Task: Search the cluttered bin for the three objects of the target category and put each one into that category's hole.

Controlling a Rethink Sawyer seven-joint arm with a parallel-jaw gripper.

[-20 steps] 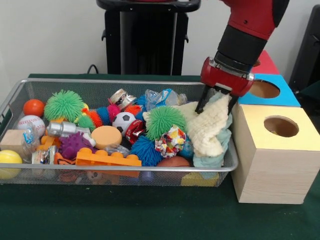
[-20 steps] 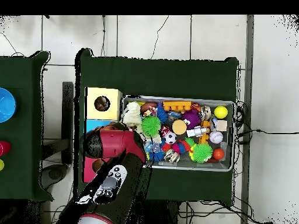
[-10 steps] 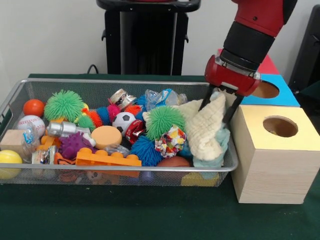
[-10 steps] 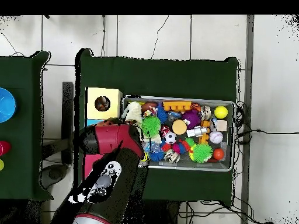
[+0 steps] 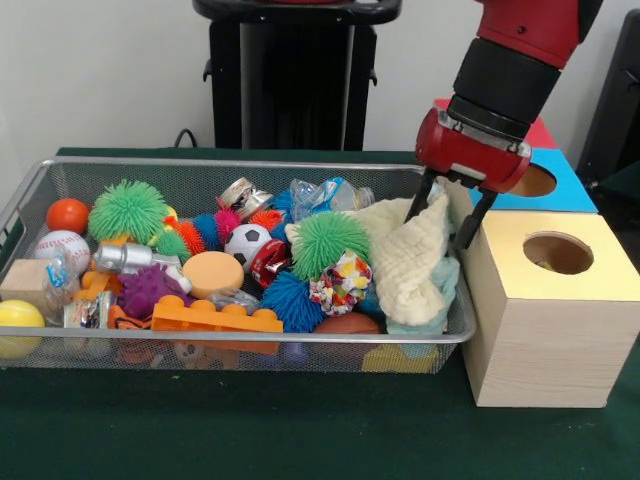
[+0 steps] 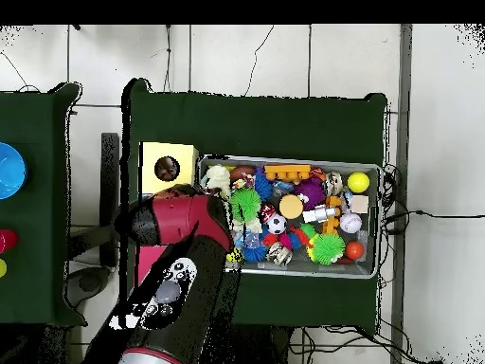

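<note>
Wire bin (image 5: pixel 60 180) is packed with balls, spiky toys and blocks. Three boxes with holes are lined up at its 3 o'clock side, the yellow-topped box (image 5: pixel 540 330) nearest. Cream cloth (image 5: pixel 410 265) is draped at the bin's 3 o'clock end and not held by the gripper (image 5: pixel 448 210), fingers fully open at its top. Lift step is judged not yet underway. Next, the cloth must be gripped, raised clear of the rim and carried toward its hole at 3 o'clock.

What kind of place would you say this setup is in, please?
Most likely a robotics lab set up for sorting trials. A red and black robot arm works over a wire mesh bin crammed with toys on a green-covered table, beside wooden boxes with round holes, and cables trail over the tiled floor.
</note>
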